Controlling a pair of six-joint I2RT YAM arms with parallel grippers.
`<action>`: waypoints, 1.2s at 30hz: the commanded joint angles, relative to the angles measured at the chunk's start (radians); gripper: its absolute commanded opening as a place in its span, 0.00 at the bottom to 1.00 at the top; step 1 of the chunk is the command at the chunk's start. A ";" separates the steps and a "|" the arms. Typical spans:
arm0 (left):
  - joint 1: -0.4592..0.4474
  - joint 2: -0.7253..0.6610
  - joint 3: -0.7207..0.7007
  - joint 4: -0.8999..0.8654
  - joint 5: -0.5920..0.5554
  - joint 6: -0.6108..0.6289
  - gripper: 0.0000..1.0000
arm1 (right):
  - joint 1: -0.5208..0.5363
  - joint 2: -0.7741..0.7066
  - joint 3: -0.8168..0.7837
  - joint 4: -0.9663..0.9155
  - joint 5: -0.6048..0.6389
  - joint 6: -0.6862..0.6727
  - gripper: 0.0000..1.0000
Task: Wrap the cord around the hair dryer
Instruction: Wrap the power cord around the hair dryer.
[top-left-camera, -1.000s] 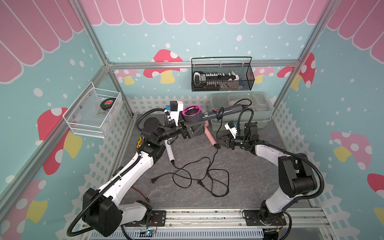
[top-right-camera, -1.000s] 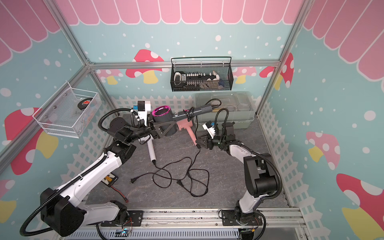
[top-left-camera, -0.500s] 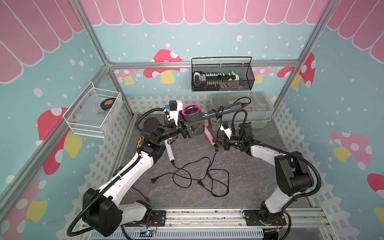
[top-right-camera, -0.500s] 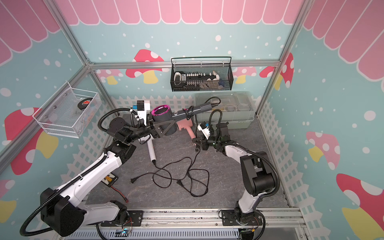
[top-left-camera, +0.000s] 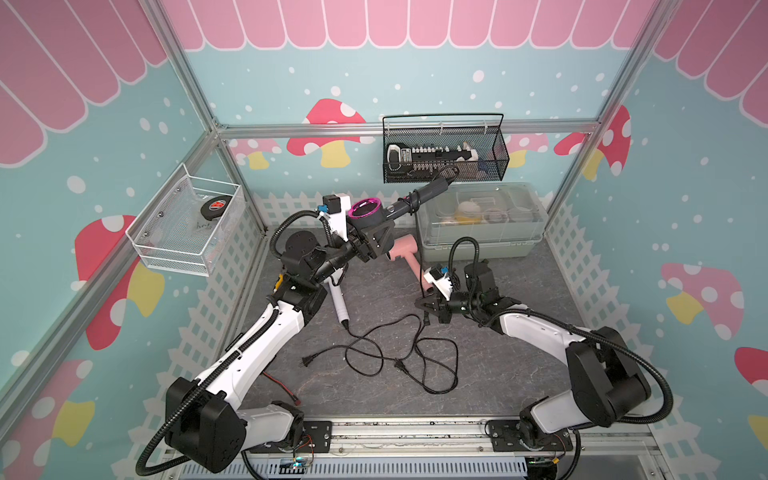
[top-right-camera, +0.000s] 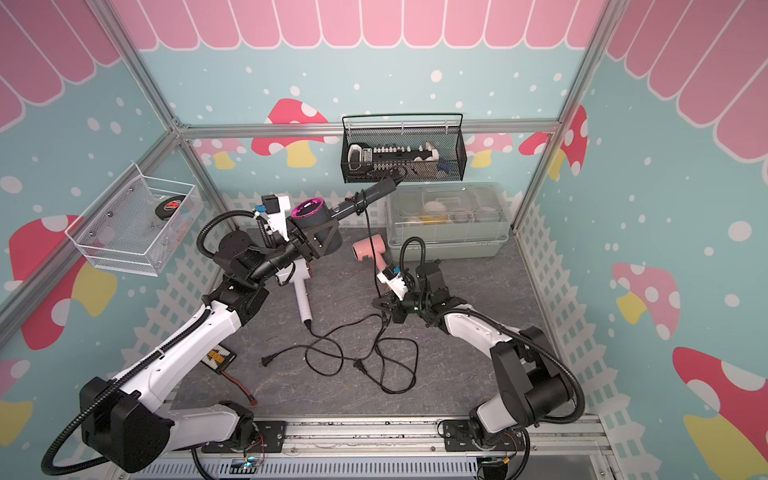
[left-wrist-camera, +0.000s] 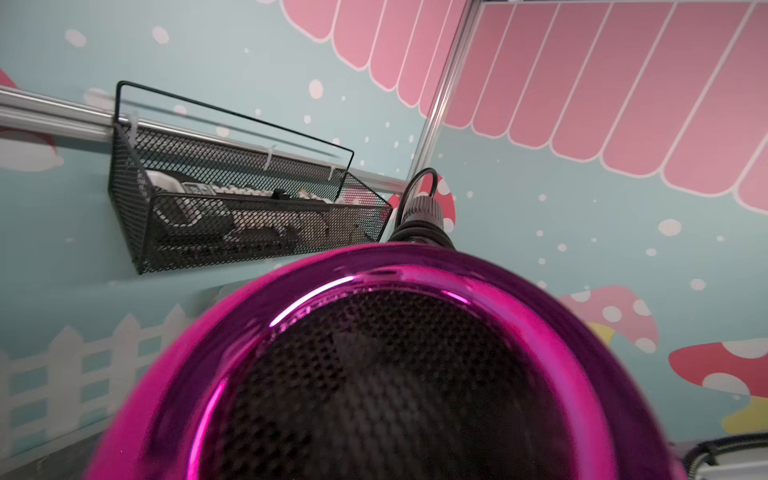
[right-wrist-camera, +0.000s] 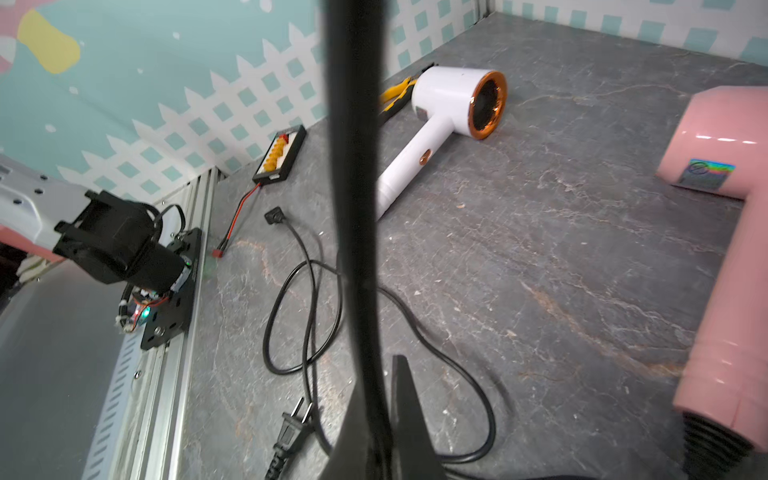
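Note:
A dark grey hair dryer (top-left-camera: 368, 222) with a magenta ring is held up above the table, and my left gripper (top-left-camera: 374, 245) is shut on its head. In the left wrist view the hair dryer (left-wrist-camera: 395, 353) fills the picture and hides the fingers. Its black cord (top-left-camera: 419, 257) loops round the handle, then hangs straight down to my right gripper (top-left-camera: 422, 305), which is shut on it just above the table. The right wrist view shows the cord (right-wrist-camera: 353, 166) running between the closed tips of the right gripper (right-wrist-camera: 380, 365). The cords of two other hair dryers lie in loose loops on the table.
A white hair dryer (top-left-camera: 338, 303) lies below my left arm, its own cord trailing into the loops. A pink hair dryer (top-left-camera: 405, 253) lies in front of a clear lidded bin (top-left-camera: 478, 241). A black mesh basket (top-left-camera: 444, 166) and a white wire basket (top-left-camera: 183, 224) hang on the walls. A connector board (top-right-camera: 218, 357) lies near the left.
My right gripper has moved left to the hanging cord and shut on it. The left arm has kept the hair dryer up while shifting and turning it.

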 joint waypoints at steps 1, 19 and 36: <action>0.005 0.006 0.075 -0.059 -0.106 0.096 0.00 | 0.048 -0.078 0.053 -0.260 0.078 -0.119 0.00; -0.029 0.133 0.216 -0.478 -0.161 0.297 0.00 | 0.273 -0.180 0.654 -1.064 0.470 -0.390 0.00; -0.188 0.039 0.109 -0.622 0.063 0.408 0.00 | 0.150 -0.008 1.070 -1.187 0.767 -0.636 0.00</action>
